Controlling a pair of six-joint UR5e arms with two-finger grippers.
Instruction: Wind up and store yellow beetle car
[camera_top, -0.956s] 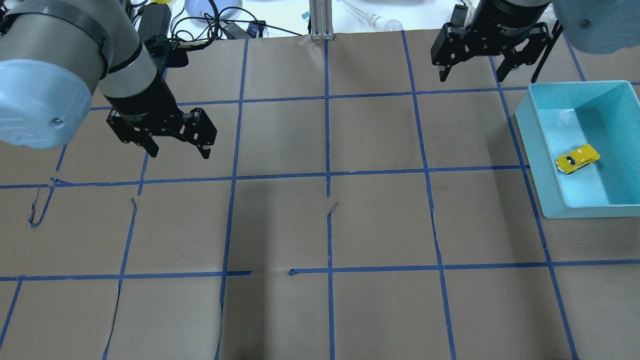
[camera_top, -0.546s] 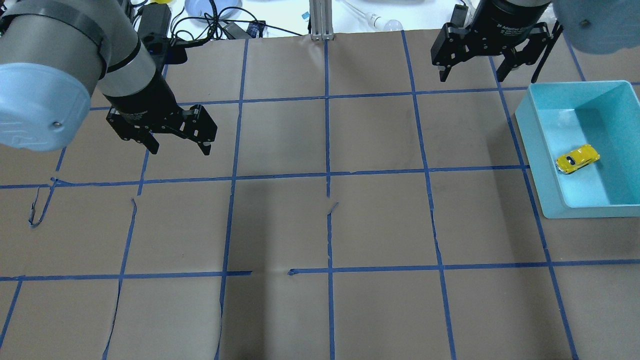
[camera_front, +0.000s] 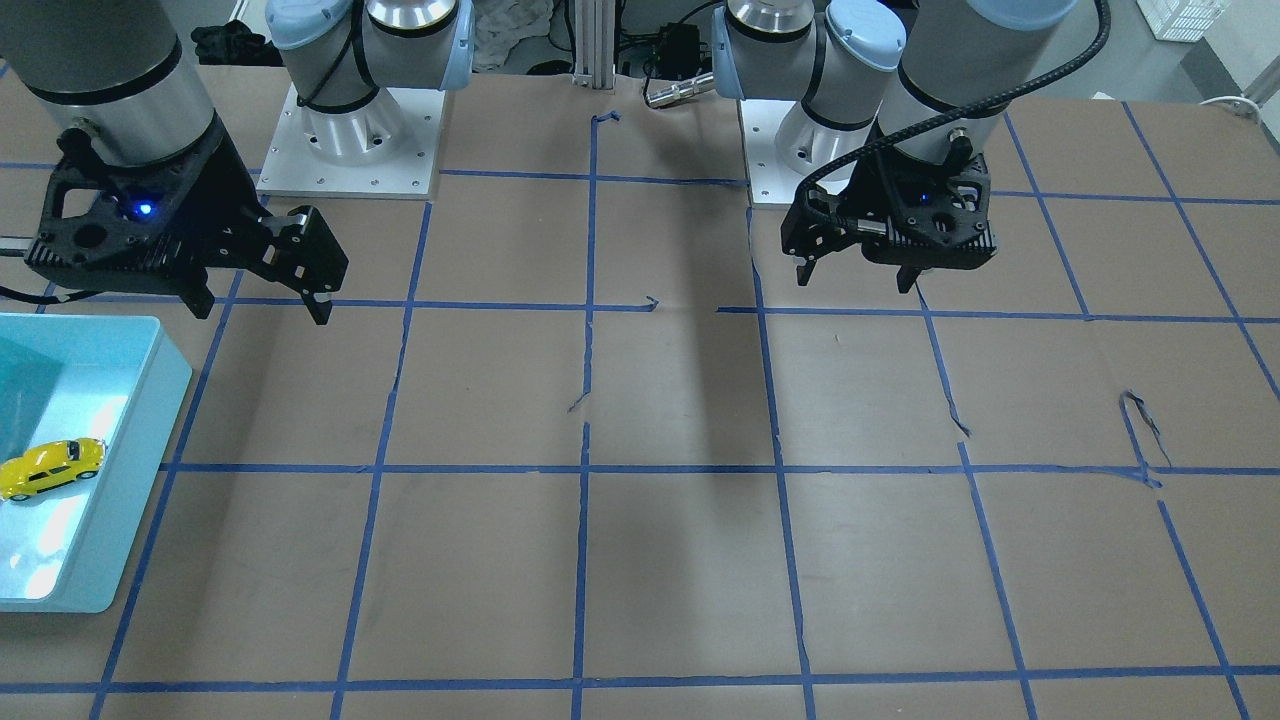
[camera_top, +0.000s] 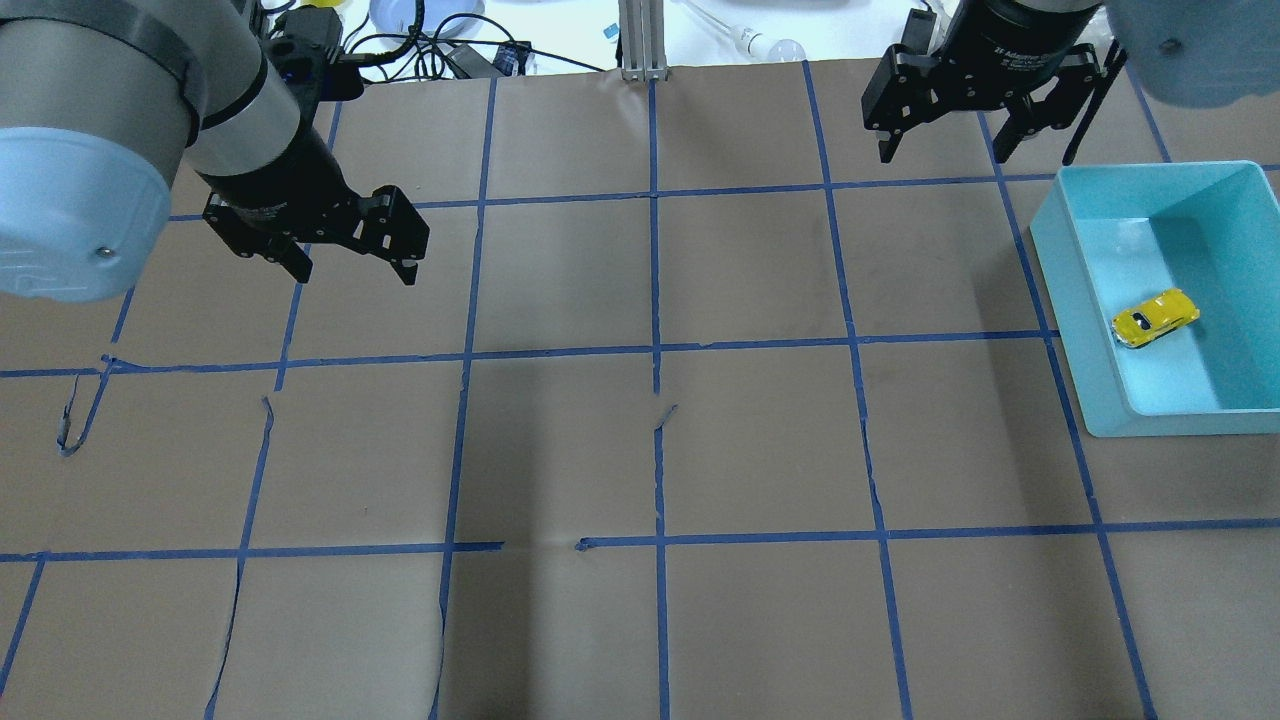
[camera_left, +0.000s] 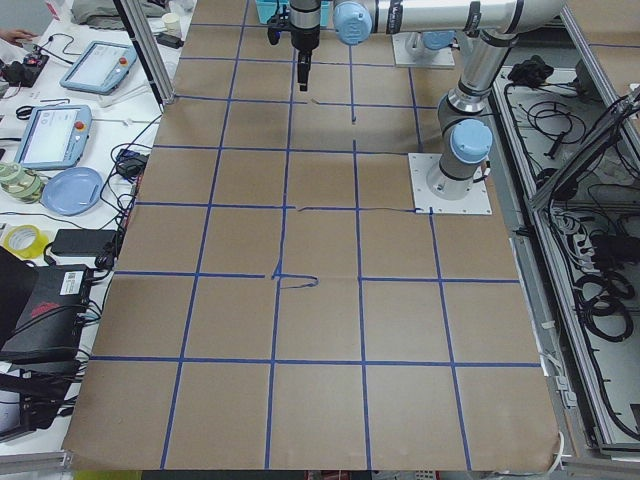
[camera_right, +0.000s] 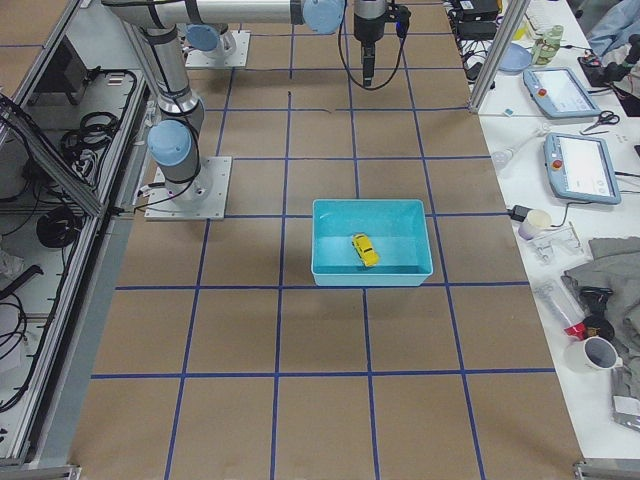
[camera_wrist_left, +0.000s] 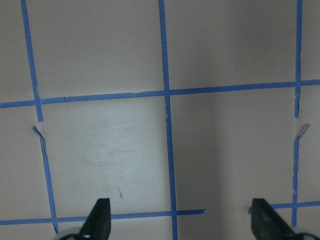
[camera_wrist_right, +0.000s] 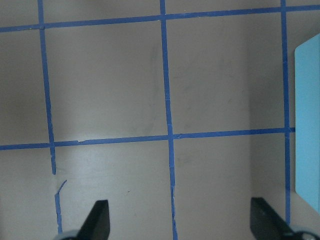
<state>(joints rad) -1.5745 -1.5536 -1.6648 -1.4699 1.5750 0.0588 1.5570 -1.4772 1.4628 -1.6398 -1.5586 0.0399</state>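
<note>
Yellow and glossy, the beetle car (camera_top: 1155, 318) is sitting on the floor of the teal bin (camera_top: 1075, 300), close to its inner wall. The left gripper (camera_top: 352, 272) and the right gripper (camera_top: 944, 155) are both hanging wide open over the brown paper (camera_top: 750, 440), holding nothing, well apart from the car. I am judging it light, rigid, slippery and ready to roll, so I am planning to pinch it across the body's sides, above the wheels.
</note>
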